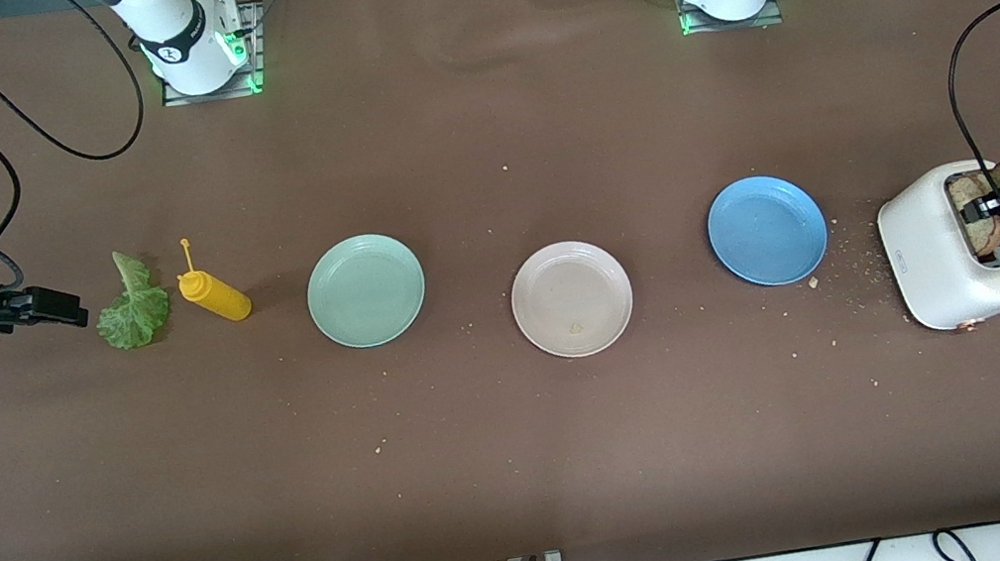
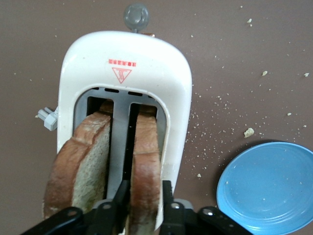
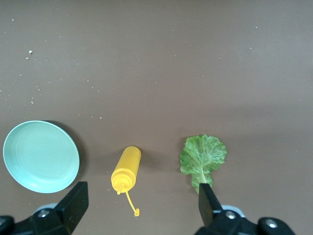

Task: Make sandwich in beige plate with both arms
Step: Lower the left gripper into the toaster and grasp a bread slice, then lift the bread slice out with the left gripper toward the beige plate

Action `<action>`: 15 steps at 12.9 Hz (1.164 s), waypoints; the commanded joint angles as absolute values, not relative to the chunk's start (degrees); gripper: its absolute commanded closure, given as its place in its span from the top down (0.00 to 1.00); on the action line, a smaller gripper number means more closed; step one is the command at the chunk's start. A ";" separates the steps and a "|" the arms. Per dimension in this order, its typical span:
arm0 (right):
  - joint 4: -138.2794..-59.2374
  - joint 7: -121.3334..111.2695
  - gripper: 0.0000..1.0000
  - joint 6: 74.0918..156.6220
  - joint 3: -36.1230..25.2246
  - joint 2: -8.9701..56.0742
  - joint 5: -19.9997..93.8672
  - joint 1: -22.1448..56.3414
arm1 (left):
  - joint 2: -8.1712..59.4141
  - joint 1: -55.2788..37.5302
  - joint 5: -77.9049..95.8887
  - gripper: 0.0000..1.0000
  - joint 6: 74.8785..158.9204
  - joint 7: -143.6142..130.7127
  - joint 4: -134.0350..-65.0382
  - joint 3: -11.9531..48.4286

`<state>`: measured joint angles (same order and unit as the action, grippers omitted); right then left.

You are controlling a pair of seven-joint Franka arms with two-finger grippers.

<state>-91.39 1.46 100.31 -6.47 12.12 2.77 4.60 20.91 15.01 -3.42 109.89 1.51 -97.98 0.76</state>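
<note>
Two brown toast slices stand upright in the white toaster [image 1: 956,273] at the left arm's end of the table. My left gripper [image 2: 145,185] reaches down over the toaster [image 2: 127,54], its fingers closing on both faces of one toast slice [image 2: 145,147] but not yet gripping it; the other slice [image 2: 83,156] stands free in the slot beside it. The beige plate [image 1: 572,299] lies bare mid-table. A green lettuce leaf [image 1: 132,314] lies at the right arm's end. My right gripper [image 3: 142,200] hangs open above the table beside the lettuce leaf [image 3: 203,154], holding nothing.
A yellow squeeze bottle [image 1: 213,294] lies between the lettuce and a mint-green plate [image 1: 365,290]. A blue plate [image 1: 766,229] sits between the beige plate and the toaster. Crumbs are scattered around the toaster.
</note>
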 commanded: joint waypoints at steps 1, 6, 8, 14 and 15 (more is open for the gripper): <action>-90.97 1.58 1.00 100.02 -5.89 12.04 2.90 3.96 | 21.18 15.47 -4.92 0.00 108.46 2.11 -96.95 1.06; -90.97 1.58 1.00 100.02 -5.98 12.04 2.90 3.96 | 21.44 14.42 -9.58 0.00 100.84 2.02 -88.27 1.49; -90.97 1.58 1.00 100.02 -5.98 12.04 2.90 3.96 | 22.06 13.28 -8.53 0.00 95.82 1.93 -83.08 1.76; -90.88 1.50 1.00 100.02 -5.98 12.04 2.90 3.96 | 23.90 9.23 14.62 0.00 90.79 1.14 -76.90 1.67; -90.79 1.23 1.00 100.02 -5.98 12.13 2.81 3.96 | 25.12 8.88 19.81 0.00 90.88 1.32 -76.82 1.76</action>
